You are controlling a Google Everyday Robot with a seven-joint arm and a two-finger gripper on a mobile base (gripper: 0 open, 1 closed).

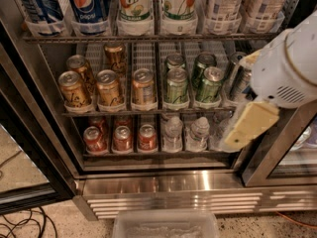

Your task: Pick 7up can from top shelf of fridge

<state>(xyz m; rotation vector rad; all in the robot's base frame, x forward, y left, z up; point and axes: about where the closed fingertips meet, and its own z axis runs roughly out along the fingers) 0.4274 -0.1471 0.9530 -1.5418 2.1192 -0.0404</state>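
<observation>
Two 7up cans (134, 1) (179, 1), white with green lettering, stand side by side on the top shelf (148, 36) of the fridge (163, 182), their tops cut off by the upper edge of the view. Blue Pepsi cans (89, 4) stand to their left and white cans (225, 3) showing label text to their right. My gripper (246, 114), white with a cream-yellow part, hangs at the right. It is in front of the right end of the middle shelf, below and to the right of the 7up cans, and holds nothing I can see.
The middle shelf holds gold cans (110, 89) and green cans (177, 86). Red cans (121, 138) and water bottles (173, 133) fill the bottom shelf. The open door's black frame (29, 148) runs down the left. A clear plastic bin (166, 225) and cables (20, 227) lie on the floor.
</observation>
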